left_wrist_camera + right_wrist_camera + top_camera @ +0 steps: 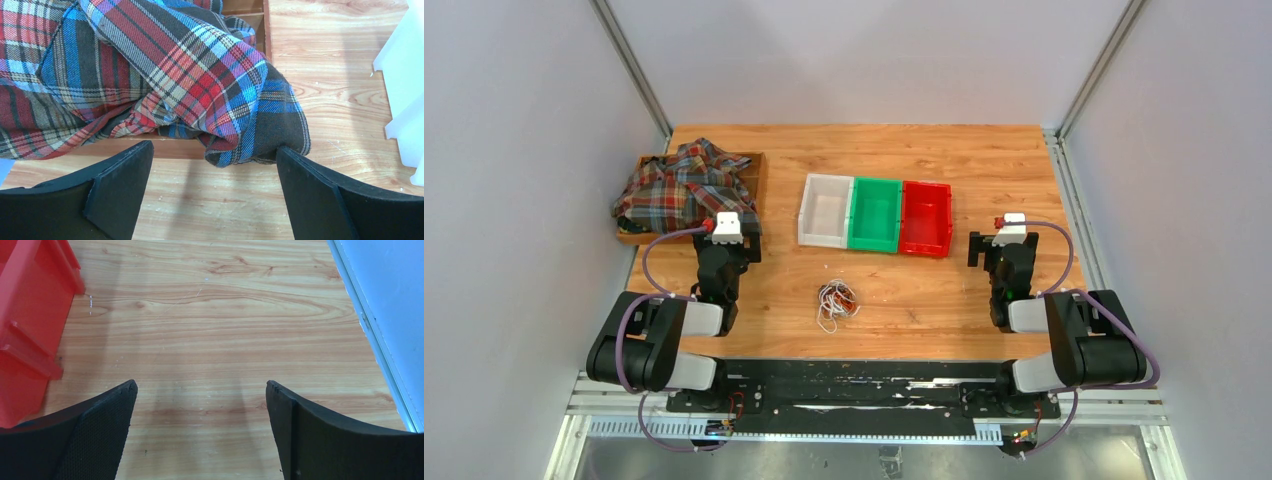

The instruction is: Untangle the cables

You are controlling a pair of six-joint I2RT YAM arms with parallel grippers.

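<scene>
Cables lie as one small knotted heap of white, orange-red and dark strands just below the centre of the top view, on the bare table between the two arms and touched by neither. The left gripper, at centre left, stands wide apart and empty beside a plaid cloth spilling over a wooden tray. The right gripper, at centre right, is equally wide and empty, near the red bin that ends a row with a green bin and a white bin above the heap.
</scene>
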